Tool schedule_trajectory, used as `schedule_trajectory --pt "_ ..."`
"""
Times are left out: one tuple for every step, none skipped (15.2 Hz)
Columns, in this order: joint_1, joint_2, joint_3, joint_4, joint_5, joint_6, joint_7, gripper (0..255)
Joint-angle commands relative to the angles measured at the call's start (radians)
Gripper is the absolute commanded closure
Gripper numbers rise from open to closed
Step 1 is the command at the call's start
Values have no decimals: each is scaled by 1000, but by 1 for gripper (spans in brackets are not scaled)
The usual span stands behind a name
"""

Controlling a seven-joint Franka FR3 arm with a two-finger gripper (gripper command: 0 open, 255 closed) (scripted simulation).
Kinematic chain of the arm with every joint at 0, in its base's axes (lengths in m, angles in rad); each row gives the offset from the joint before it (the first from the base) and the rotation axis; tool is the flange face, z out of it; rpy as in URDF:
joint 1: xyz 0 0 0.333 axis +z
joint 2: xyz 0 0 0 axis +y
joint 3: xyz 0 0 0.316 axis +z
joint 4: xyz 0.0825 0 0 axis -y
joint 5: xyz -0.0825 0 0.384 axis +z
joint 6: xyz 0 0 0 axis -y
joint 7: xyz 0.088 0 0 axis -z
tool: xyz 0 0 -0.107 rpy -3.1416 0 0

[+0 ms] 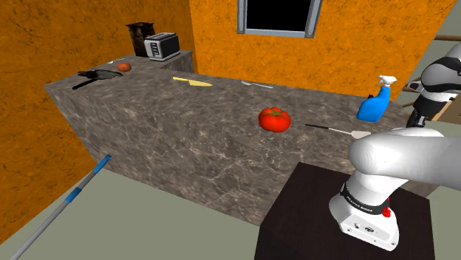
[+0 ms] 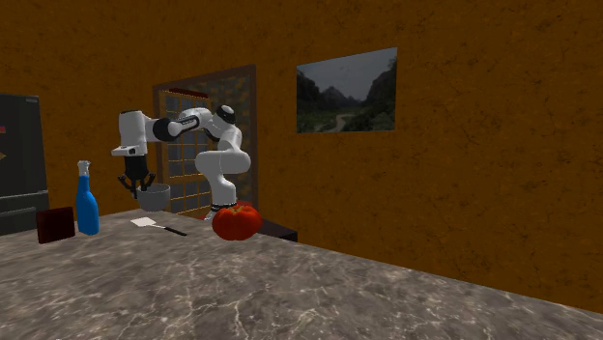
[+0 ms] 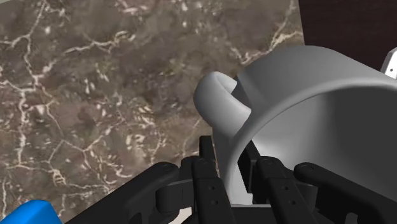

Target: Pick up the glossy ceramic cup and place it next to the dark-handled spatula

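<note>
Grip: gripper (image 3: 230, 167) has its fingers (image 3: 207, 159) clenched on the wall of the cup (image 3: 318, 108), one finger inside the rim and one outside, just beside the loop handle (image 3: 216, 102). Pinching the wall rather than the handle keeps the cup mouth-up under the hand.

Cup: pale grey and glossy. In the second exterior view it hangs from the gripper (image 2: 135, 180) over the end of the bench (image 2: 319, 290) nearest the stand. Judged to be clear of the surface, though the gap beneath it is hard to make out.

Spatula (image 2: 159, 226): lies flat, dark handle and pale blade, near the bench edge facing the stand. It is not touched by anything.

Neighbours: blue spray bottle (image 2: 87, 199) stands upright toward the same end corner, and the tomato (image 2: 237, 220) sits on the spatula's other side, further along the bench. Both stand apart from the spatula.

Stage: judged as carry nearly complete, with lowering and release not yet done.

Requirement: set the cup down on bare bench just beside the spatula, not on the blade or handle.

Risk: a thin-wall pinch may let the cup swing, and the spray bottle nearby limits room on that side.
</note>
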Motion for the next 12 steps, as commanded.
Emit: schedule_trajectory --pt "1 6 -18 -8 -14 17 1 255" --pt "1 6 -18 -8 -14 17 1 255" --pt "1 6 -18 -8 -14 17 1 255" --pt "1 6 -18 -8 -14 17 1 255" --pt "1 6 -18 -8 -14 17 1 255" --pt "1 6 -18 -8 -14 17 1 255" --pt "1 6 -18 -8 -14 17 1 255" --pt "1 6 -18 -8 -14 17 1 255" --pt "1 6 -18 -8 -14 17 2 0" --pt "1 6 -18 -8 -14 17 1 0" --pt "1 6 -18 -8 -14 17 1 0" --pt "1 6 -18 -8 -14 17 1 0"
